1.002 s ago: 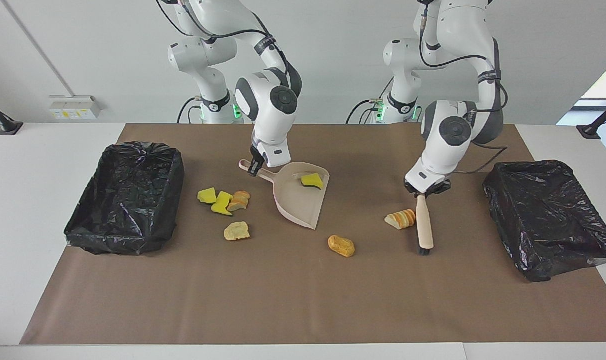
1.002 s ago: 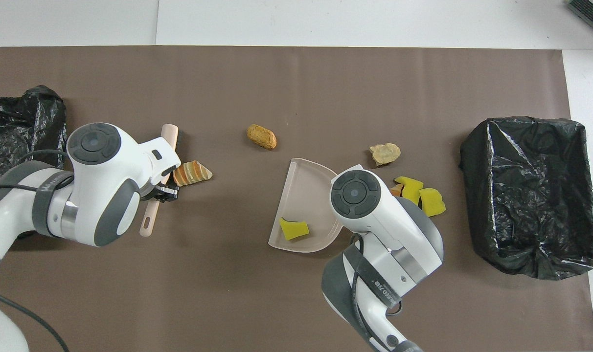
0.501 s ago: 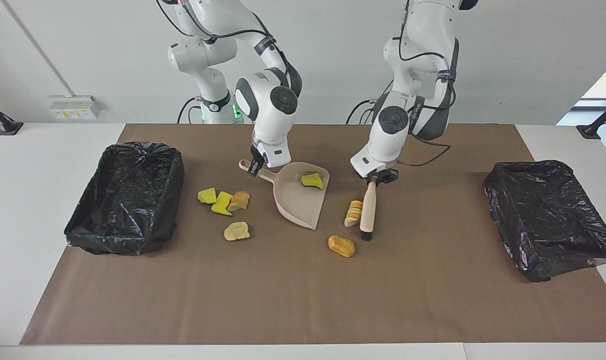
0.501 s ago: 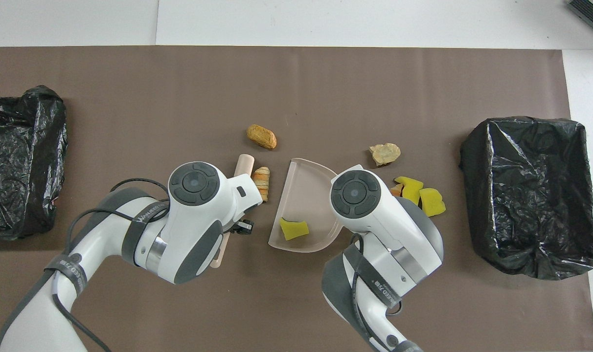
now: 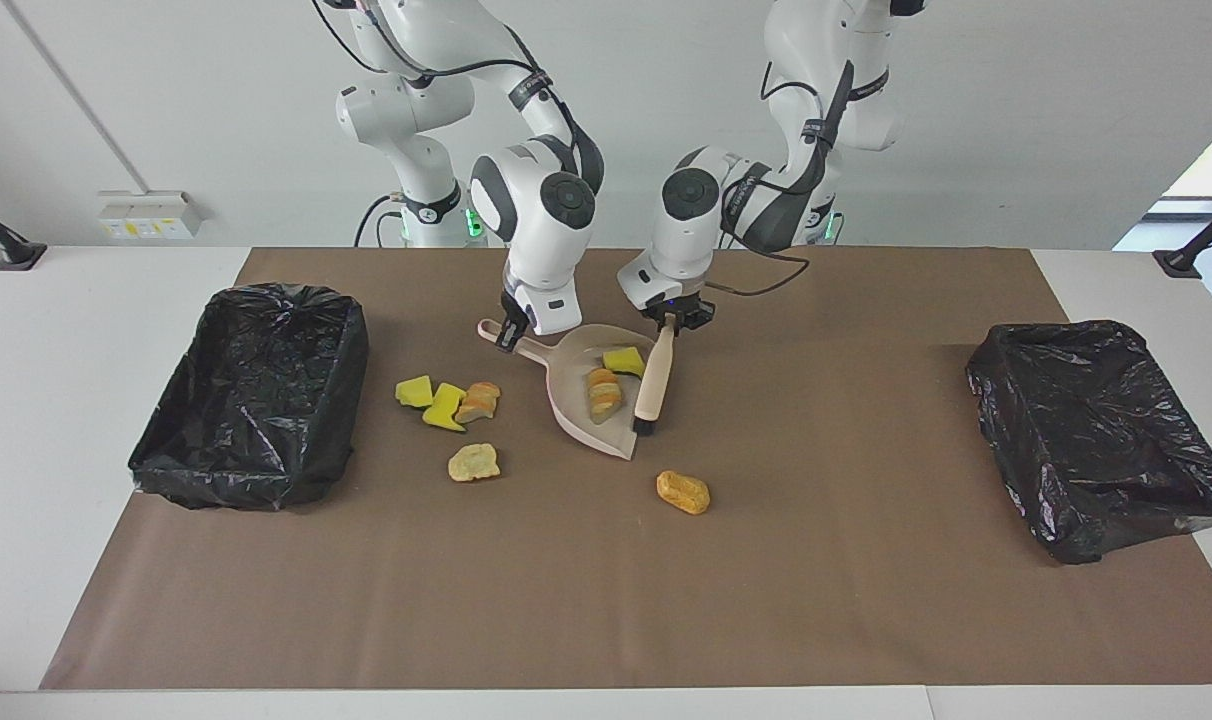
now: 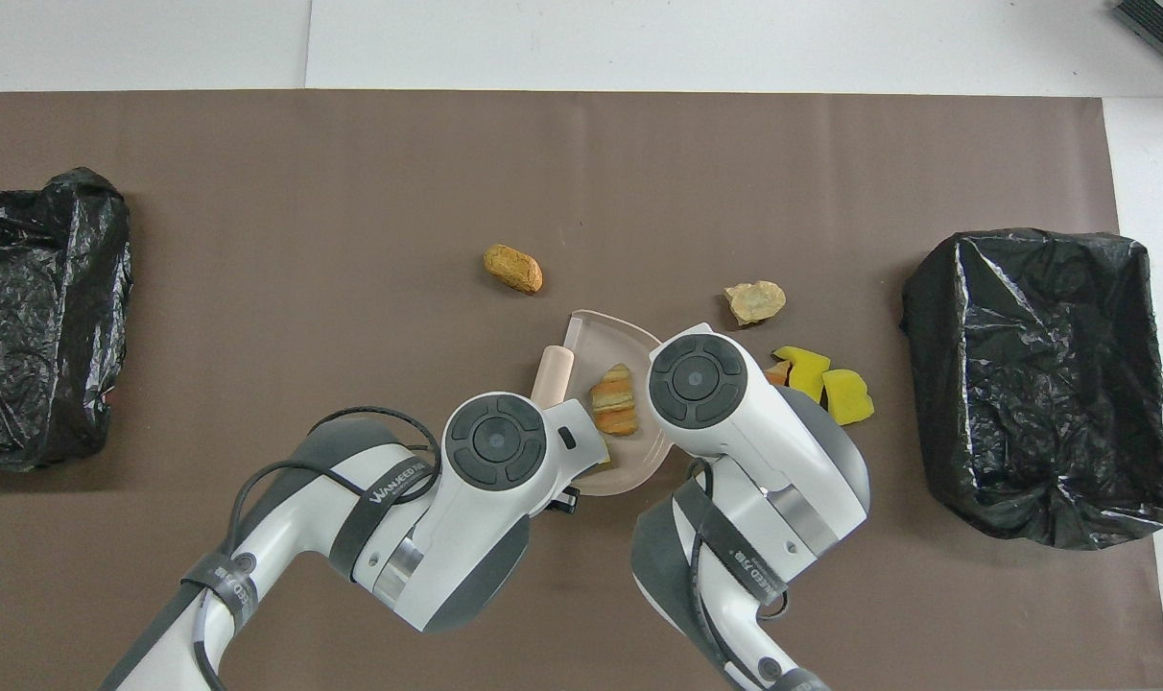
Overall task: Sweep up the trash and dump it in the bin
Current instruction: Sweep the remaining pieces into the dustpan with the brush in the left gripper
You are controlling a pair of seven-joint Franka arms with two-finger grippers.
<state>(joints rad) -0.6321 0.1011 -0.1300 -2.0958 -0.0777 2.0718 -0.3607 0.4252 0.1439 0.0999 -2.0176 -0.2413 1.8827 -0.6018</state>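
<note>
The dustpan [image 5: 596, 400] lies near the middle of the brown mat [image 5: 606, 600] and is taken as the landmark. Its handle is pinched by the fingers of the right gripper [image 5: 507, 336], which are pressed onto it at the pan's end nearer the robots. The brush [image 5: 654, 385] is gripped at its handle top by the closed left gripper [image 5: 673, 321], and is laid along the pan's edge toward the left arm's end of the table, its bristle end by the pan's open lip. Two pieces of trash are held in the pan: a yellow sponge chunk [image 5: 623, 360] and a striped bread lump [image 5: 603, 393]. A cluster of three pieces [image 5: 448, 400] and a pale lump [image 5: 473, 462] are seen beside the pan toward the right arm's end. An orange lump [image 5: 683, 491] is seen just off the pan's lip, farther from the robots.
</note>
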